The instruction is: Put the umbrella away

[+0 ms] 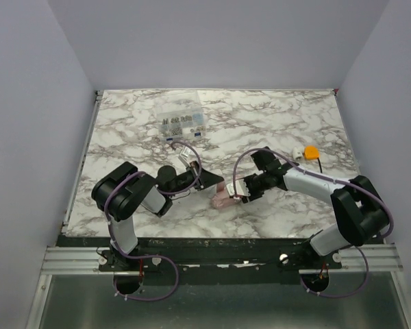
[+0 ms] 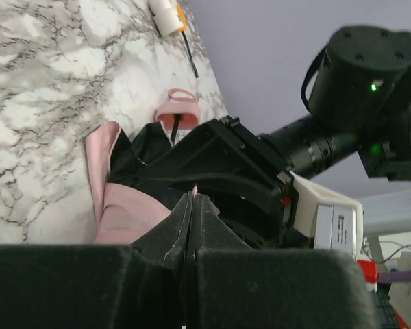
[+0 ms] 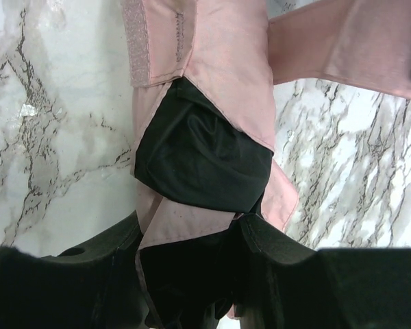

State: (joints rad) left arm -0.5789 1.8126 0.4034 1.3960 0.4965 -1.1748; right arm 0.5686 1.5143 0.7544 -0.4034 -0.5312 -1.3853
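The pale pink umbrella (image 1: 222, 199) lies as a small rolled bundle on the marble table, between my two grippers. In the right wrist view its pink fabric (image 3: 212, 68) and black inner folds (image 3: 205, 157) fill the middle. My right gripper (image 3: 192, 233) is shut on the bundle, one finger on each side. The pink strap (image 3: 342, 48) stretches away to the upper right. My left gripper (image 2: 192, 199) is shut, with a thin pink sliver of the strap pinched at its tips. The left wrist view also shows the umbrella (image 2: 123, 205) and its pink loop (image 2: 178, 113).
A clear plastic compartment box (image 1: 181, 123) stands at the back of the table (image 1: 274, 116). A small orange object (image 1: 312, 151) with a cable lies at the right, behind my right arm. Grey walls close in three sides.
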